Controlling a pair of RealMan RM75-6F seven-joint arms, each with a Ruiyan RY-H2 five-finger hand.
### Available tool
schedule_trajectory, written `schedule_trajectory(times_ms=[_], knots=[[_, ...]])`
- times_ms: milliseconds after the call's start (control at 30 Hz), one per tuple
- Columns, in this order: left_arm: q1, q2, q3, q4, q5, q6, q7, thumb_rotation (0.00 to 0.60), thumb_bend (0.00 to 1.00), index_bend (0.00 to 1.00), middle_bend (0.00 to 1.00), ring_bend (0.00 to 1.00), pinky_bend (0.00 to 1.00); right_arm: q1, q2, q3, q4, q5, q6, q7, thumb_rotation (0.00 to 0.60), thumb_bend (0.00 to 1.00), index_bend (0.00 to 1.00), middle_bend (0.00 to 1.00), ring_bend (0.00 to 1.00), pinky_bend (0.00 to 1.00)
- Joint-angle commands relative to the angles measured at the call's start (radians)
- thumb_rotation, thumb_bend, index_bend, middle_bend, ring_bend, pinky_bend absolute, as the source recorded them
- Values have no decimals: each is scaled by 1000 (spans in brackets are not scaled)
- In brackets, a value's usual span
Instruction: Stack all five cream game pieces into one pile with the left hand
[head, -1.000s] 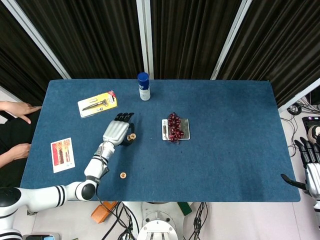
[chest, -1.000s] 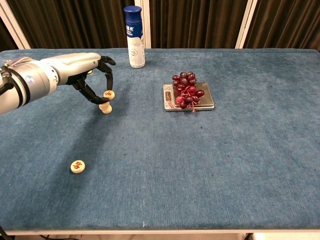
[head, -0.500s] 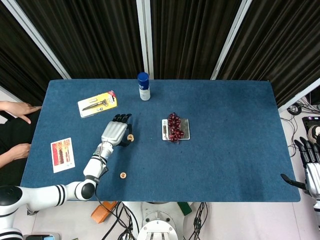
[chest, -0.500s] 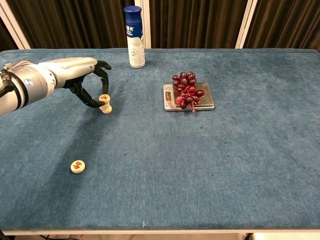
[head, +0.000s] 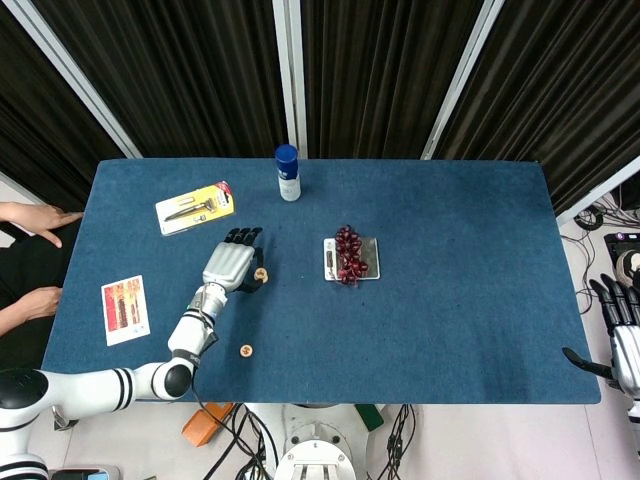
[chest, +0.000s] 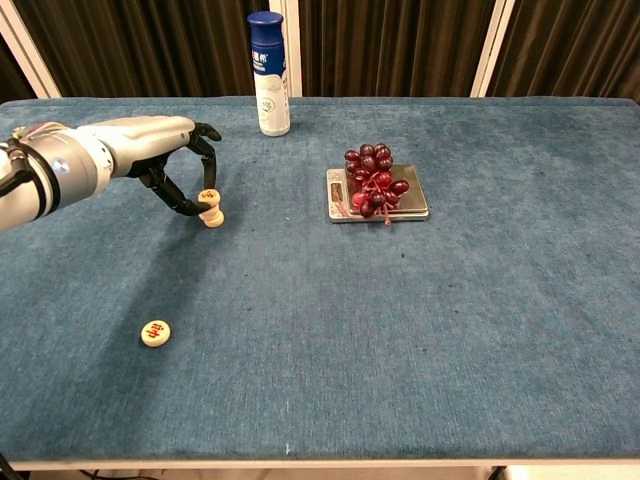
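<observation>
While our left hand (chest: 165, 160) curls its fingertips around the top cream piece (chest: 209, 196) of the pile (chest: 211, 209), one lone cream piece (chest: 155, 332) lies nearer us. Rightward, grapes (chest: 374, 182) lie on the small flat scale. Our right hand (head: 622, 330) hangs off-table, fingers spread, holding nothing.

The head view looked steeply down from high above the whole tabletop (head: 450, 300). The chest view sat lower and nearer, facing across it. Both shared the left hand (head: 232, 266) and the surface around it.
</observation>
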Motion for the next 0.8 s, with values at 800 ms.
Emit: schedule_trajectory(times_ms=[800], knots=[[31,42,34,-80,67,62,-42,600,292,393,8,0,0,3,4,3,-3,2,-3,3,600,175,0,54,0,28]])
